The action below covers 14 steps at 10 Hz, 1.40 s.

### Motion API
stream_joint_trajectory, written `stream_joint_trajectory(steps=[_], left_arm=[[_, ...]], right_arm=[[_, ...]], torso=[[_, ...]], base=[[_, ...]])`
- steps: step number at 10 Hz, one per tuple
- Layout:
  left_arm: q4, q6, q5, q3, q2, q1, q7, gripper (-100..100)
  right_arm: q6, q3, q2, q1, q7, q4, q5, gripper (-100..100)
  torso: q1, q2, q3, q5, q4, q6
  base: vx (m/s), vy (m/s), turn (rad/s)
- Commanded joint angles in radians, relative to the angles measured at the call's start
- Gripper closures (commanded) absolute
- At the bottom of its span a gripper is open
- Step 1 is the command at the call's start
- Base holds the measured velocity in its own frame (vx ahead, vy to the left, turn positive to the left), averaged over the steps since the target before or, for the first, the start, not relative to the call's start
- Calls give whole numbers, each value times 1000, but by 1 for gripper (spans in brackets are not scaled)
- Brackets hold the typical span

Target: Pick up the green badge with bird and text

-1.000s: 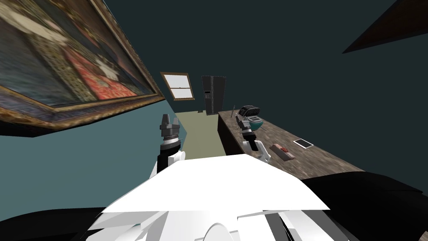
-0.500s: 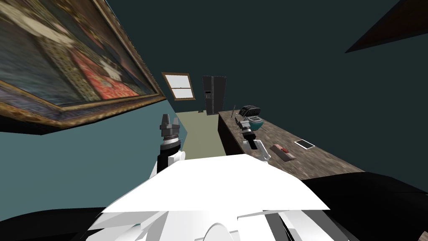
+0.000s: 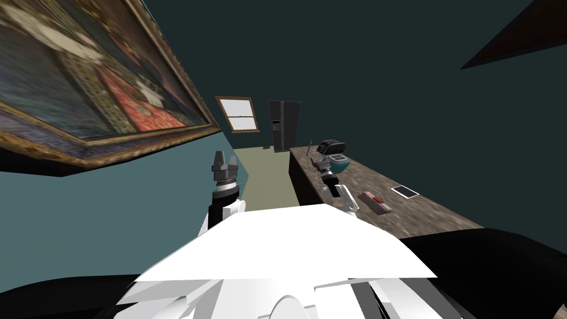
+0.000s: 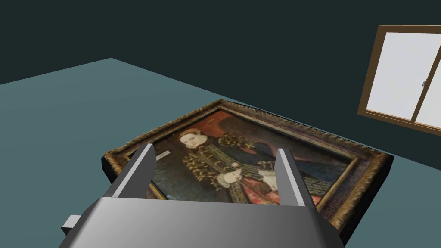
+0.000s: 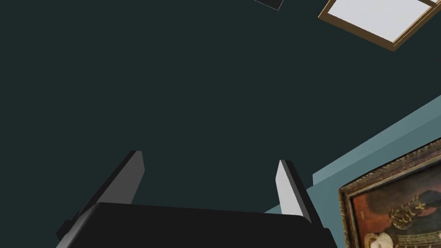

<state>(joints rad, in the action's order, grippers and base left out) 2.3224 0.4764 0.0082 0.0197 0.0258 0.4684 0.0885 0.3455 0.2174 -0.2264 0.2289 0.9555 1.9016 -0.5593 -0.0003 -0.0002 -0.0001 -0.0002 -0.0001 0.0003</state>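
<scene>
My left pincer [image 3: 225,158] is raised in front of me, off to the side of the bench [image 3: 437,213] and well apart from it. Its two blades are spread, with nothing between them.

My right pincer [image 5: 209,157] is over the near edge of the bench, and its blades are also spread wide and empty.

Just beyond the right pincer a teal-green rounded thing with a pale top [image 3: 338,162] sits on the bench. It is the only green item I can see there, but it is too small for me to make out a bird or text, so I cannot say for certain that it is the badge. A black ribbed thing stands right behind it, farther from the pincer.

Nearer to me than the right pincer and to its outer side lies a pinkish slab with a red bit on top [image 3: 375,201]. A flat white tablet [image 3: 403,191] lies beyond the slab.
</scene>
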Motion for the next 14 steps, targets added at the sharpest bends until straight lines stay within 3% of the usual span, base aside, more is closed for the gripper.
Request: stream_joint_trajectory(steps=[1, 4, 10, 11, 14], left_arm=[[0, 0, 0, 0, 0, 0, 0, 0], [0, 0, 0, 0, 0, 0, 0, 0], [0, 0, 0, 0, 0, 0, 0, 0], [0, 0, 0, 0, 0, 0, 0, 0], [0, 0, 0, 0, 0, 0, 0, 0]], right_arm=[[1, 5, -15, -4, 50, -26, -46, -100], [3, 10, -29, -7, 95, -52, -85, -100], [17, 17, -108, -8, 262, -169, -256, -100], [17, 17, -108, -8, 264, -169, -264, -100], [24, 16, -154, -1, 337, -226, -350, -100]], torso=[[0, 0, 0, 0, 0, 0], [0, 0, 0, 0, 0, 0], [0, -1, 0, 0, 0, 0], [0, -1, -1, 0, 0, 0], [0, -1, -1, 0, 0, 0]], base=[[2, -5, 17], [1, -2, 5], [9, -2, 13], [13, -2, 0], [16, -4, 3]])
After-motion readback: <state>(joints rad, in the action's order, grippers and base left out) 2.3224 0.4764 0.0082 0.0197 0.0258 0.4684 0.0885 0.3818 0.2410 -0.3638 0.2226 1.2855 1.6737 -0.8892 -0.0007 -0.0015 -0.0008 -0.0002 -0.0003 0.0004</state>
